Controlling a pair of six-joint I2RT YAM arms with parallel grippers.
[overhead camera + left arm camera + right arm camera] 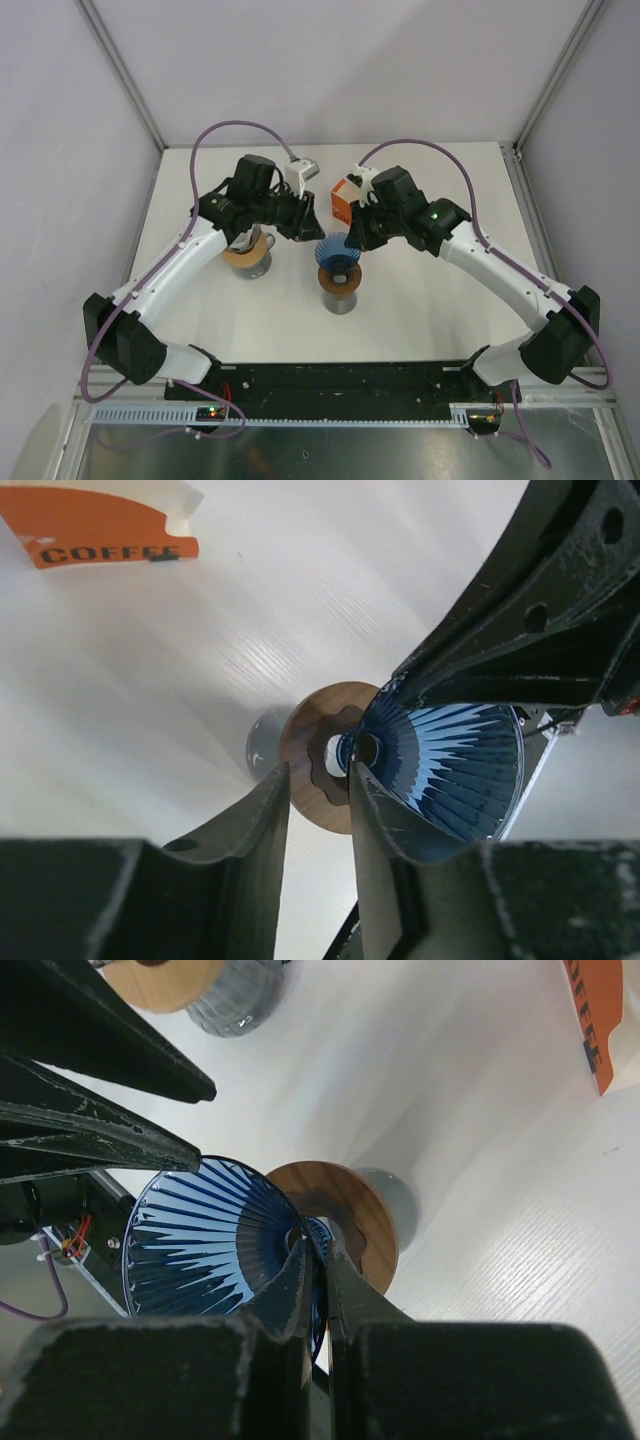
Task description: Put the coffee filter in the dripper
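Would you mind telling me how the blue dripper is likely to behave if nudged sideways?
Likely tippy: the blue dripper is a wide cone meeting the wooden collar only at its narrow end. Probably rigid and slippery: its ribbed wall looks glossy, and the right gripper pinches just a thin edge.

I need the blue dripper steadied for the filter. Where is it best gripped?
Probably pinch the blue dripper by its thin rim wall, one finger inside and one outside, coming from above: the cone opens upward and its narrow end meets the wooden stand, leaving little to grasp lower down.
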